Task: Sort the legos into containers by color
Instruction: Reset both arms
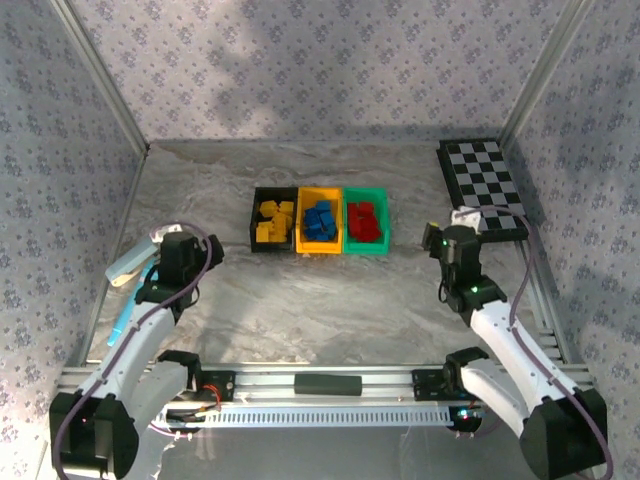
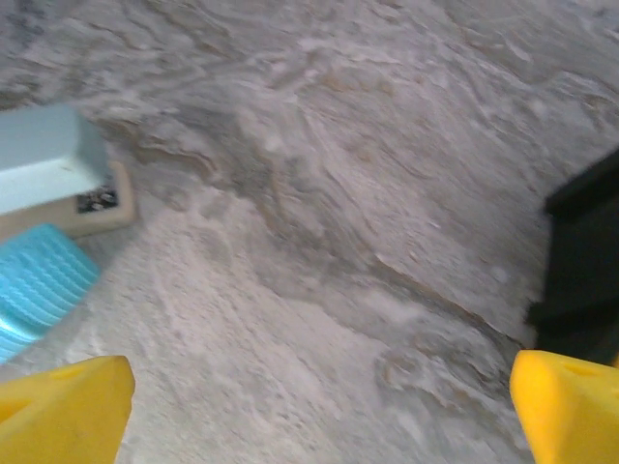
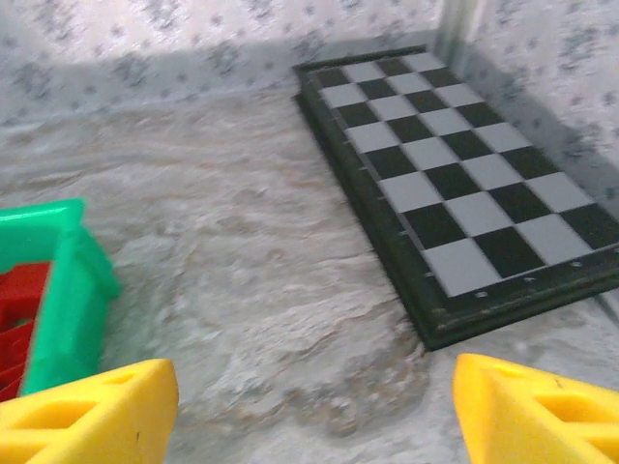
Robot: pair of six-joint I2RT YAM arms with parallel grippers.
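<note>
Yellow fingertips (image 2: 58,411) of the left gripper (image 2: 319,416) are seen at both bottom corners of the left wrist view. They are spread wide, and nothing is held between them. Bare table (image 2: 319,242) is seen beneath. At that view's left edge, a pale block (image 2: 39,155) is set on a tan piece (image 2: 97,203). A small dark label (image 2: 97,200) is carried on the tan piece, but it is too blurred to be read. A cyan ribbed thing (image 2: 39,280) lies just beside them.

The right gripper (image 3: 314,411) is likewise spread wide and empty. It is held over bare table between the green bin (image 3: 73,290) and the board (image 3: 464,184).

In the top view, three bins are set touching in a row across mid-table. The black bin (image 1: 254,225) is at the left, the yellow bin (image 1: 301,240) is in the middle, and the green one is at the right. Each long axis is directed away from the arms. Yellow legos (image 1: 272,220) are held in the black bin, blue legos (image 1: 320,220) in the yellow, and red legos (image 1: 363,220) in the green. The heading of single bricks cannot be made out.

Wide open room is left between the row and the arm bases, to the left of the black bin as far as the pale block and cyan thing, and behind the row. A narrower strip is left between the green bin and the board. The board is laid along the right edge at the far corner.
</note>
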